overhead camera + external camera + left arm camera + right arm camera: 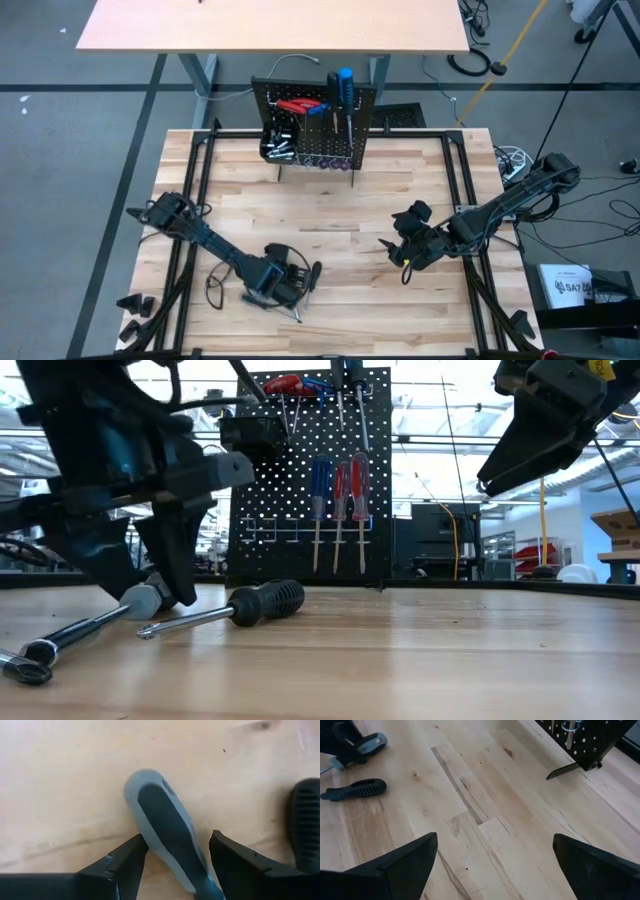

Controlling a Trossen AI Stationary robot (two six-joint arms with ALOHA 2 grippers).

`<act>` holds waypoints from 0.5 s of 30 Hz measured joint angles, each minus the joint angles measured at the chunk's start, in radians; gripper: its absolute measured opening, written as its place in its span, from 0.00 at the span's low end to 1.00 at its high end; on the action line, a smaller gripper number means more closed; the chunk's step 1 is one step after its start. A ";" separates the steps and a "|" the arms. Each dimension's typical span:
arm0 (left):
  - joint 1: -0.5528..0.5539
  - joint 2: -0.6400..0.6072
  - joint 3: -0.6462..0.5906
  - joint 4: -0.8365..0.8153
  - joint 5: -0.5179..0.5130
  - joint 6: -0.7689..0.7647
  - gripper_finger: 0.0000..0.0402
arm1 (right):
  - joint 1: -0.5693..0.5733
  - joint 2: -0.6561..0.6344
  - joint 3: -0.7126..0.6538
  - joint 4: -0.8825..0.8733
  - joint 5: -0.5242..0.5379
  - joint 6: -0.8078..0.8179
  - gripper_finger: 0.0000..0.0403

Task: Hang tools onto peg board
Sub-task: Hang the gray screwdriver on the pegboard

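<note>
Currently the left gripper is down at the table, near its front edge, straddling a grey-handled screwdriver. Fingers are spread; in the left wrist view one finger touches the handle's side, the other sits clear of it, so it has no grip on it. Low view shows the same tool's handle end between the fingers, shaft running out toward the camera, lying flat on the wood.

Just beside it lies a black-handled screwdriver, flat on the table, tip pointing toward the left gripper. Its ribbed handle also shows at the edge of the left wrist view and in the right wrist view.

Right gripper hangs above the table's right half, well apart from both loose tools. Fingers wide open, holding nothing; the right wrist view shows only bare wood between them.

Peg board stands upright at the back of the table, centre. Hanging on it: red-handled pliers at upper left, a blue-handled screwdriver at the top, and lower down a row of a blue-handled and two red-handled screwdrivers, shafts pointing down. Small black bin on the board's left side holds some silvery pieces; can't tell what they are.
</note>
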 joint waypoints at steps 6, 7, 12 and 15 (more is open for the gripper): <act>0.028 -0.001 -0.001 -0.004 0.019 0.055 0.48 | 0.000 0.000 0.000 0.000 0.002 0.001 0.97; 0.030 0.000 -0.001 -0.007 0.016 0.057 0.46 | 0.000 0.000 0.000 0.000 0.003 0.001 0.97; 0.030 0.000 -0.002 -0.008 0.005 0.058 0.34 | 0.000 0.000 0.000 -0.001 0.003 0.001 0.97; 0.030 0.000 -0.002 -0.005 -0.010 0.058 0.31 | 0.000 0.000 0.000 0.000 0.003 0.000 0.97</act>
